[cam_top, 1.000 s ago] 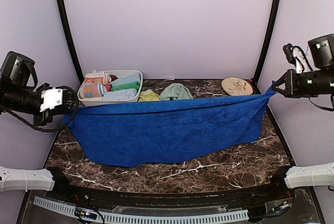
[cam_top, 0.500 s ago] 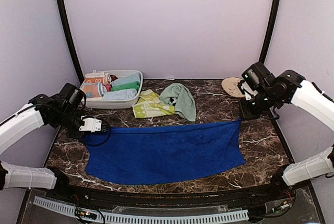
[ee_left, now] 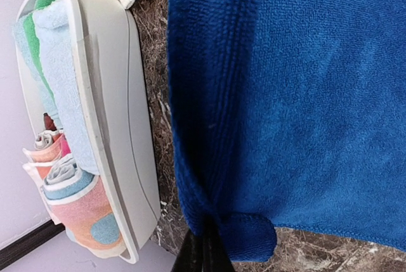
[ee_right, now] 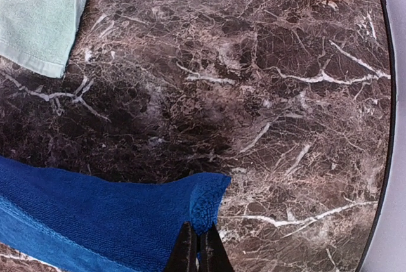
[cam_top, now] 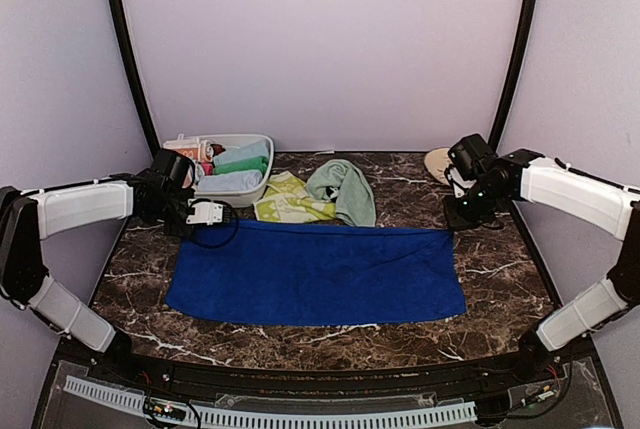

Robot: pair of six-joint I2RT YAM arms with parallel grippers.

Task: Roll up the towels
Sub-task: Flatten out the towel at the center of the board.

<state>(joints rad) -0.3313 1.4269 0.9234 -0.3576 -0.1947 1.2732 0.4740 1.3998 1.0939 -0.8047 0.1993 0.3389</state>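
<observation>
The blue towel [cam_top: 315,274] is spread out with its far edge held up over the middle of the marble table [cam_top: 500,279] in the top view, its long edges running left to right and its near edge sitting closer to the bottom of the frame. The left gripper [ee_left: 203,250] is pinching the towel's upper left corner: in the left wrist view its dark fingers are pressing together at the bottom of the frame, with a small folded lump of blue cloth bunching just beside them. The right gripper [ee_right: 196,246] is clamping the upper right corner: in the right wrist view its fingers are meeting at the bottom centre, right on the tip of the blue corner. Both arms are reaching in low from the sides of the top view. Just above the blue towel, at upper centre, the mint green towel [cam_top: 342,187] is lying crumpled, partly overlapping the yellow-green patterned towel [cam_top: 283,204] to its left. A white tub [cam_top: 243,139] is sitting at the upper left, holding several rolled cloths [cam_top: 235,167] in blue, green and orange. A beige plate [cam_top: 437,161] is resting at the upper right, partly hiding behind the right arm.
</observation>
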